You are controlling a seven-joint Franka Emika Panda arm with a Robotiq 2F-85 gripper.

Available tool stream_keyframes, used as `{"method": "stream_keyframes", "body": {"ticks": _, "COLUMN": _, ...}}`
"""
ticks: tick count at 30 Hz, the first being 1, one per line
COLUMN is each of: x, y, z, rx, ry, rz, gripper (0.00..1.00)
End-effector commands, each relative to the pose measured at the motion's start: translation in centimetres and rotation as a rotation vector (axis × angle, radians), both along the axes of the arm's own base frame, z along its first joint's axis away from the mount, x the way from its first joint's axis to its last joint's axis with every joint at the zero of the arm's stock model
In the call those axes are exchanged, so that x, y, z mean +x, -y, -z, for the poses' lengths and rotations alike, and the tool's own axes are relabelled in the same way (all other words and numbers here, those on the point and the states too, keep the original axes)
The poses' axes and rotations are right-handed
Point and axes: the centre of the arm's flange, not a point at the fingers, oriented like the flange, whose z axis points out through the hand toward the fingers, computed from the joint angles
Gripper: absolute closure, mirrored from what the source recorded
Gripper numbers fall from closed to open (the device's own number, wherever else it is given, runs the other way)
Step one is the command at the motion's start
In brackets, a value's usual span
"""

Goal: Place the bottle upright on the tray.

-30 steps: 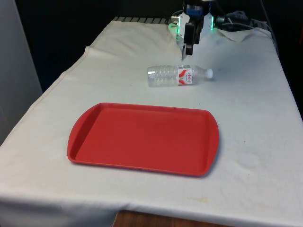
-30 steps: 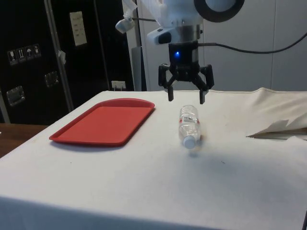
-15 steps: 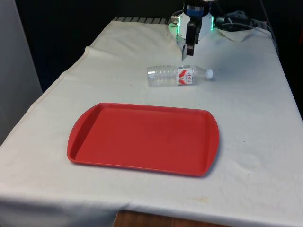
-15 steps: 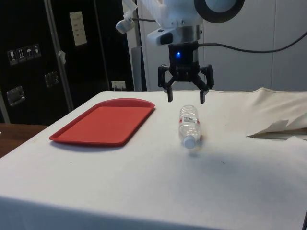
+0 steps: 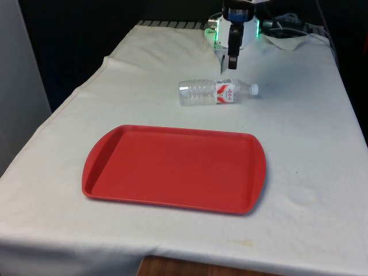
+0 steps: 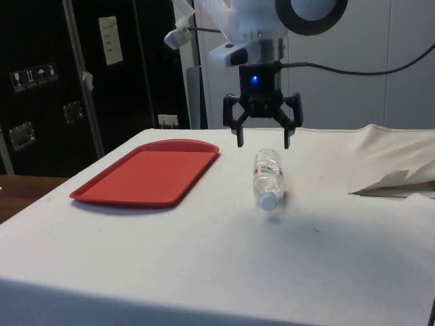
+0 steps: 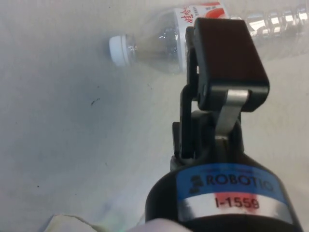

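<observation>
While end effector (image 6: 262,139) hovers spread, red-white-labelled bottle (image 5: 215,92) lies flat.

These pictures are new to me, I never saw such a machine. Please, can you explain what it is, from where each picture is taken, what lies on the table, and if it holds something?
It is a white robot arm ending in a black gripper with two fingers. One picture looks along the table, one looks from its side, and one comes from a camera on the arm's wrist, looking down past the fingers. On the white cloth lie a red tray with nothing on it and a clear plastic bottle on its side, with a white cap and a red-and-white label. The gripper hangs open above the bottle and holds nothing.
</observation>
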Motion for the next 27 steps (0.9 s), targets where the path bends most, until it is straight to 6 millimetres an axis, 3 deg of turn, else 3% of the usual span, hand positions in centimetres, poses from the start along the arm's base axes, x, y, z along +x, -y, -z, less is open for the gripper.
{"method": "stream_keyframes", "body": {"ticks": 1, "x": 0.0, "y": 0.0, "z": 0.1, "rx": -0.001, "ry": 0.014, "rz": -0.012, "gripper": 0.0}}
{"method": "stream_keyframes", "body": {"ticks": 27, "x": 0.1, "y": -0.1, "z": 1.3, "rx": -0.008, "ry": 0.009, "rz": -0.156, "gripper": 0.0}}
